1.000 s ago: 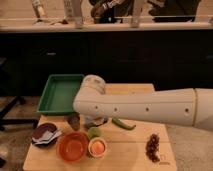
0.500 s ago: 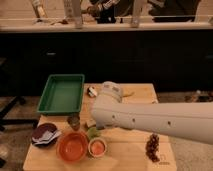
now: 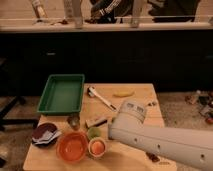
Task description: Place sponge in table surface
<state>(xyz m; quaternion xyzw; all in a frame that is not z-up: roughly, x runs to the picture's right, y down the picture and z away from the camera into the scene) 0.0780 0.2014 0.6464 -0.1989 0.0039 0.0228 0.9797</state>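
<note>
The light wooden table surface (image 3: 141,101) fills the middle of the camera view. My white arm (image 3: 160,139) reaches in from the lower right and covers the table's front right part. Its rounded end (image 3: 131,111) sits just right of the table's middle. My gripper does not show; it is out of view or hidden behind the arm. No grey-blue sponge shows anywhere in view. A tan-and-dark brush-like block (image 3: 96,121) lies just left of the arm's end.
A green tray (image 3: 61,94) stands at the back left. An orange bowl (image 3: 72,146), a small bowl (image 3: 97,147), a green fruit (image 3: 93,132), a dark bowl (image 3: 44,134) and a small cup (image 3: 74,120) crowd the front left. A white-handled utensil (image 3: 102,98) and a banana (image 3: 122,93) lie at the back.
My arm has swung from the table's middle left toward the front right, uncovering the back of the table with the utensil and banana.
</note>
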